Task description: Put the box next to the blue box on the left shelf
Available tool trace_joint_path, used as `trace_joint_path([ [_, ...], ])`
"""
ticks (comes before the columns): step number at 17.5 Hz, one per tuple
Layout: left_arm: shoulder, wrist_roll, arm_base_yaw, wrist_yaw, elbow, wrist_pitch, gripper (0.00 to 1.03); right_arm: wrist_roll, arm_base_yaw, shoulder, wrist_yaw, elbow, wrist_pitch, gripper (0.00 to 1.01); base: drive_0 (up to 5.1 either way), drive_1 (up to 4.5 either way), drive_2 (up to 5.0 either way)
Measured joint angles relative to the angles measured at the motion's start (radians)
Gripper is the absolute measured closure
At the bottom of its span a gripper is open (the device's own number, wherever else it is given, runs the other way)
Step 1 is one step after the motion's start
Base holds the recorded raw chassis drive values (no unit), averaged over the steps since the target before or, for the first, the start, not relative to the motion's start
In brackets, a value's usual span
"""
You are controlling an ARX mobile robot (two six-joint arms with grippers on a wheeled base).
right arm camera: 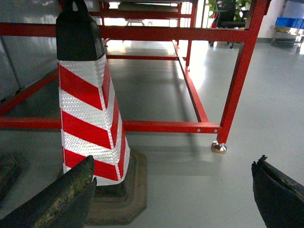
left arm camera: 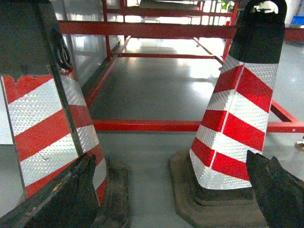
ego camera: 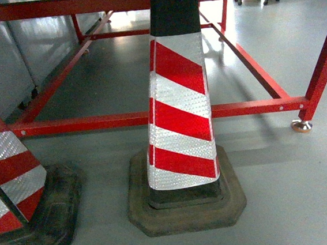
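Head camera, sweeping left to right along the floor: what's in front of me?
Partly cropped striped cone at the left edge → full striped cone in the middle → red rack leg with its metal foot on the right.

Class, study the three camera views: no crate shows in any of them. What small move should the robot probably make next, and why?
Probably back the base away slightly and turn to look for the crate. A striped cone stands right ahead, a second cone at the left, with the red frame behind. Both the left gripper and the right gripper are open and hold nothing.
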Motion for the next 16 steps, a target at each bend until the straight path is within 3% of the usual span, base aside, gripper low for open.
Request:
trace_joint_path([
  [16,0.000,0.000,0.000,0.000,0.000,-0.003,0.05,0.000,0.000,0.000,0.000,0.000,-0.002,0.03,0.0,0.00,0.0],
])
